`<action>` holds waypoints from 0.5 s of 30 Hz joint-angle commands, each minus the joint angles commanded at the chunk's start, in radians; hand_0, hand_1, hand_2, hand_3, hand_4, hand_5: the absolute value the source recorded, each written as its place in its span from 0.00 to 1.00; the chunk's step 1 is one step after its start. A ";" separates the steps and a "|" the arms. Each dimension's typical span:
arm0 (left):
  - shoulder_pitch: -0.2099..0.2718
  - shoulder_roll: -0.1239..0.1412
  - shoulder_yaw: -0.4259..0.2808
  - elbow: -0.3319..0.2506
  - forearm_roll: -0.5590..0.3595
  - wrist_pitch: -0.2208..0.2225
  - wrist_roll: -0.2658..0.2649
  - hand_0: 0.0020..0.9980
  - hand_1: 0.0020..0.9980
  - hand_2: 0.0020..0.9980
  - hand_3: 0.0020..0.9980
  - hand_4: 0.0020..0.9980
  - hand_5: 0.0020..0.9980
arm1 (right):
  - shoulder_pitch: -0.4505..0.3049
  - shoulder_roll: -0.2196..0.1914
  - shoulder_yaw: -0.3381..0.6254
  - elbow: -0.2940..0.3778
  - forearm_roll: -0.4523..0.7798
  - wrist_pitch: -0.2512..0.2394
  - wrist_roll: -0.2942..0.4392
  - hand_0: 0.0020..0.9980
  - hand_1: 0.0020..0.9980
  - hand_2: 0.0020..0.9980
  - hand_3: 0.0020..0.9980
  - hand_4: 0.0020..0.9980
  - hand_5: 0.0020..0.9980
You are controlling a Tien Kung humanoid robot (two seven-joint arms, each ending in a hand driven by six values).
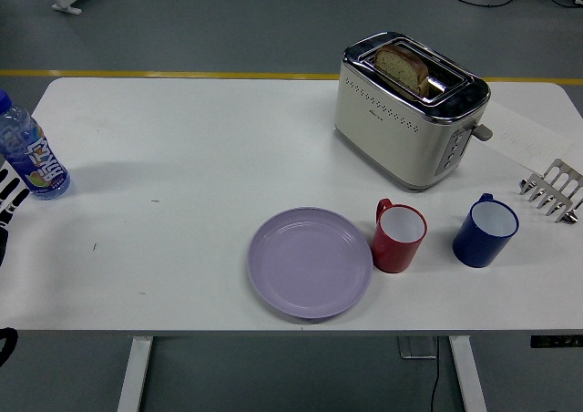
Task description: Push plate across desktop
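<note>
A lilac plate [311, 262] lies flat near the table's front edge, a little right of centre. It is empty. A red mug [399, 238] stands just right of it, close to its rim. My left hand [8, 195] shows only at the left picture edge, beside a water bottle [29, 153], far from the plate. Its fingers are stretched out and hold nothing. My right arm is out of view.
A blue mug [485, 231] stands right of the red one. A cream toaster [407, 109] with a bread slice in it stands at the back right. A metal rack [553, 190] sits at the right edge. The white table [182, 157] stretches bare to the plate's left.
</note>
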 joint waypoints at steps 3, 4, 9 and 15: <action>-0.001 0.000 -0.002 0.000 0.000 0.000 0.000 0.59 0.66 0.65 0.63 0.48 1.00 | 0.001 0.000 0.000 0.000 0.001 0.000 0.000 0.57 0.53 0.61 0.59 0.08 0.55; -0.001 0.000 -0.002 0.000 0.001 0.000 0.000 0.59 0.66 0.65 0.63 0.48 1.00 | 0.001 0.000 0.000 0.000 0.001 -0.001 0.000 0.57 0.53 0.61 0.59 0.08 0.55; -0.004 0.000 -0.002 0.000 0.001 0.002 0.000 0.59 0.66 0.65 0.63 0.47 1.00 | 0.003 0.000 -0.001 0.000 0.001 -0.002 0.000 0.57 0.53 0.61 0.59 0.08 0.55; -0.005 0.000 -0.005 0.001 -0.001 0.005 0.000 0.59 0.66 0.65 0.63 0.48 1.00 | 0.006 0.000 -0.001 0.000 0.001 -0.003 -0.001 0.57 0.53 0.61 0.59 0.08 0.55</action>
